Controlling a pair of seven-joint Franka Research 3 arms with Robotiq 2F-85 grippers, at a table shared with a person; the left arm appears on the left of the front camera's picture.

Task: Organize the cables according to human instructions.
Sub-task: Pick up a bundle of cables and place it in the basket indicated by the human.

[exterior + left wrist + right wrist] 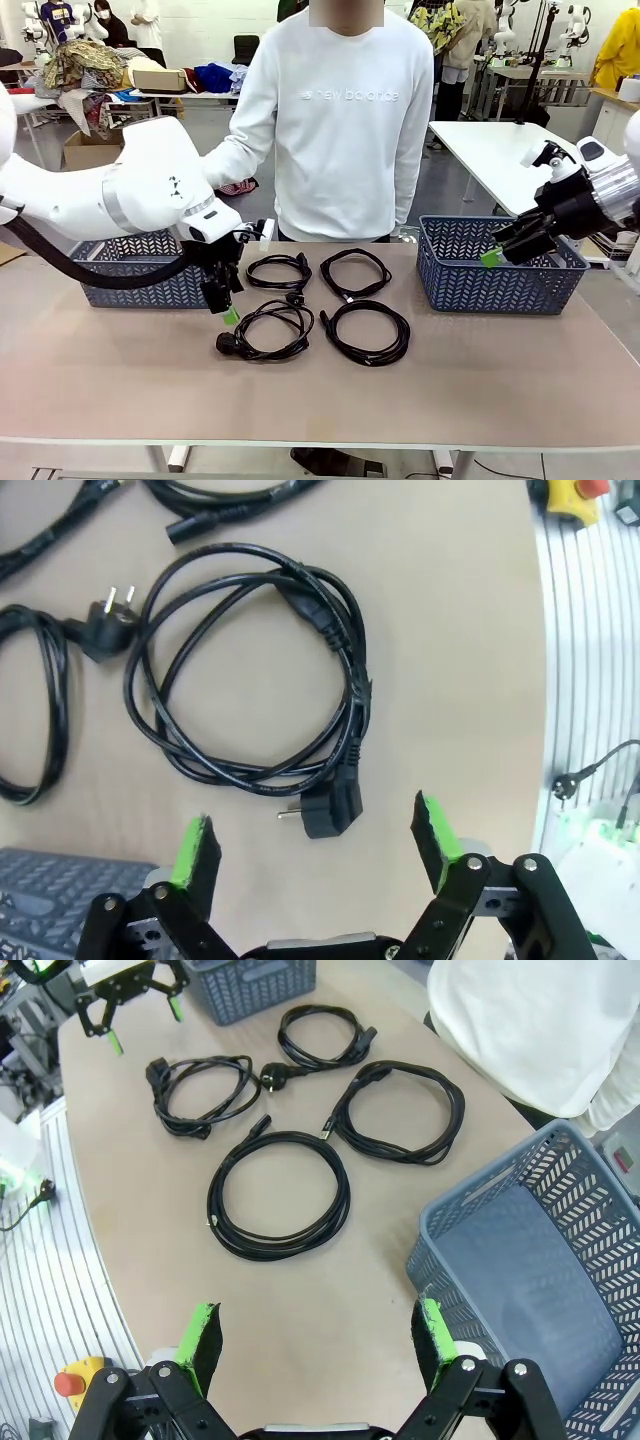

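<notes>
Four black coiled cables lie in a square at the table's middle: far left, far right, near left and near right. My left gripper hangs open just above the near-left cable, close to the left basket. In the left wrist view that cable lies ahead of the open gripper, and its chunky plug sits between the green fingertips. My right gripper hovers open over the right basket's near-left corner, holding nothing. The right wrist view has the right gripper open above bare tabletop.
Two blue-grey lattice baskets stand at the table's far side, one on the left and one on the right. A person in a white sweatshirt stands behind the cables. Bare tabletop runs along the near edge.
</notes>
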